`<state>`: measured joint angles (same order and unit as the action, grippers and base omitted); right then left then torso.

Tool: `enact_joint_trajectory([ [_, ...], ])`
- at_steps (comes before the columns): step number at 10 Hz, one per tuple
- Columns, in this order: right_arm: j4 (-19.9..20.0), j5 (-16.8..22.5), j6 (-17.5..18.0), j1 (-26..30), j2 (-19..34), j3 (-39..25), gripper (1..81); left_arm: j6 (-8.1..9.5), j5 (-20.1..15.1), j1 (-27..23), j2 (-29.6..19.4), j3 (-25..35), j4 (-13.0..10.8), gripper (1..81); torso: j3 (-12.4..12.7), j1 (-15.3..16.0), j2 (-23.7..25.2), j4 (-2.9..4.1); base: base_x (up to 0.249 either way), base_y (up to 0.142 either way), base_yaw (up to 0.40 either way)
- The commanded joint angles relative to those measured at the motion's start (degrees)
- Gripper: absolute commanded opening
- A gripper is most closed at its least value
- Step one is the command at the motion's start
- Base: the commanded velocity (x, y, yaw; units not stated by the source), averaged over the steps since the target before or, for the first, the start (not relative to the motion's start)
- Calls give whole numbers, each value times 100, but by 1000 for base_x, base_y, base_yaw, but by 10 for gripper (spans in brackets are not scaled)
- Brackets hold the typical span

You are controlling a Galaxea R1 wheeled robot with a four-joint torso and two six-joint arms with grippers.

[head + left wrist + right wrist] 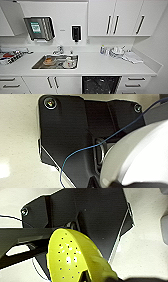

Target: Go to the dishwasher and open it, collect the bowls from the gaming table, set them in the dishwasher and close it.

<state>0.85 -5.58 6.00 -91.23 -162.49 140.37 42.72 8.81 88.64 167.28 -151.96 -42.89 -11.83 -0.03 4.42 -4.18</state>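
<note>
Right wrist view shows a speckled yellow-green bowl (75, 258), seemingly light, stiff, slippery; its rim suits gripping. Neither pincer's state can be told.

— Where's the dishwasher (100, 85)?

— Under the white tabletop (105, 65), right of the sink, between the cabinet doors and the drawers. Its bay shows as a dark opening with pale specks inside, so the front looks dropped open rather than shut.

— And the bowls?

— The left wrist view has a white bowl (140, 156), smooth and rounded, seen from outside, close to the camera. The right wrist view has a yellow-green bowl (72, 255), speckled with small dark dots, tilted on edge with a glossy highlight.
</note>
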Motion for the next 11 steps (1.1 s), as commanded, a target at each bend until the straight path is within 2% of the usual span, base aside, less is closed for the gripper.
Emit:
enact_joint_trajectory([
  [1, -24, 286, -11, 153, 319, -424, 10, 0, -161, -158, -63, 25, -53, 10, -507, 3, 0, 0, 0, 0, 0],
  [6, -41, 268, -20, 153, 381, -512, 10, 26, -2, -149, -237, 139, -44, 10, -1488, 6, -2, 0, 0, 0, 0],
  [7, -33, 260, -20, 171, 390, -521, 10, 44, 6, -149, -335, 228, -44, 10, -1141, 8, -5, 0, 0, 0, 0],
  [9, -41, 268, -20, 180, 408, -539, 10, 114, 279, -158, -845, 632, 8, 10, -1294, 10, -6, 0, 0, 0, 0],
  [10, -41, 260, -20, 188, 408, -547, 10, 237, 340, -202, -1073, 799, 8, 10, -1327, 10, -6, 0, 0, 0, 0],
  [11, -94, 260, -20, 188, 416, -556, 10, 456, 471, -263, -1459, 1097, 0, 10, -1320, 13, -9, 0, 0, 0, 0],
])
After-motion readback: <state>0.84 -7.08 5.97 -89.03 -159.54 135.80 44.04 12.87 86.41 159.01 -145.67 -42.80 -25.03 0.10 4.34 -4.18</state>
